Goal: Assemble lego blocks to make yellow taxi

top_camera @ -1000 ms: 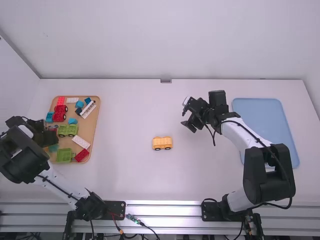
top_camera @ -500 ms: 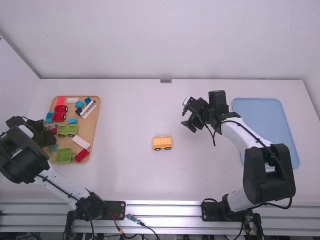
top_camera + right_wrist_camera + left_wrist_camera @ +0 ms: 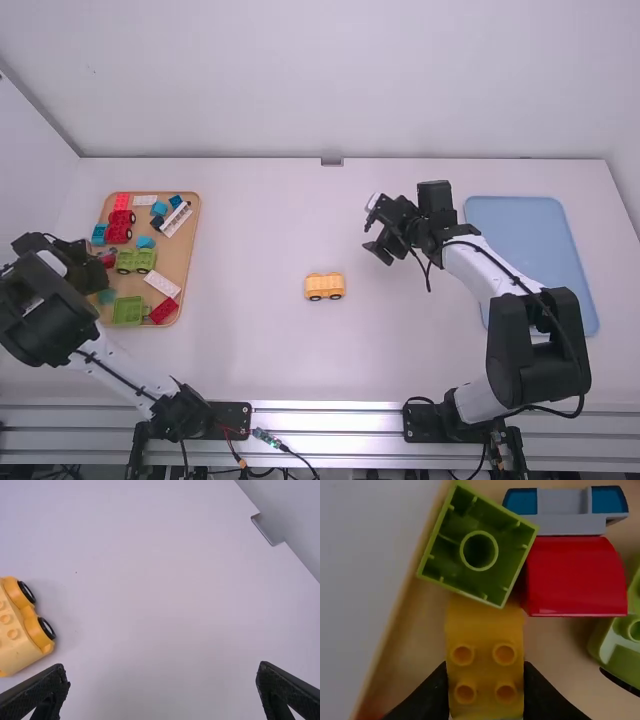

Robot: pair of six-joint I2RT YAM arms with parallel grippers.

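Note:
The yellow wheeled base (image 3: pixel 324 287) stands alone on the middle of the table; part of it, with studs and two wheels, shows in the right wrist view (image 3: pixel 17 635). At the tray's left side is my left gripper (image 3: pixel 104 268), pointing down over the blocks. Seen from its wrist, the left gripper (image 3: pixel 485 692) has its fingers against both sides of a yellow studded block (image 3: pixel 485 655), shut on it. My right gripper (image 3: pixel 372 245) hangs above the table right of the base; in its wrist view the right gripper (image 3: pixel 162 682) is open around nothing.
The wooden tray (image 3: pixel 188 262) at the left holds several blocks. Close to the yellow block lie a hollow green block (image 3: pixel 479 550), a red curved block (image 3: pixel 576 577) and a grey-and-blue piece (image 3: pixel 565 510). A blue tray (image 3: pixel 520 235) lies at the right.
Beside the left gripper, the red block and the grey piece have come slightly more into sight. The right arm and the yellow base have stayed still.

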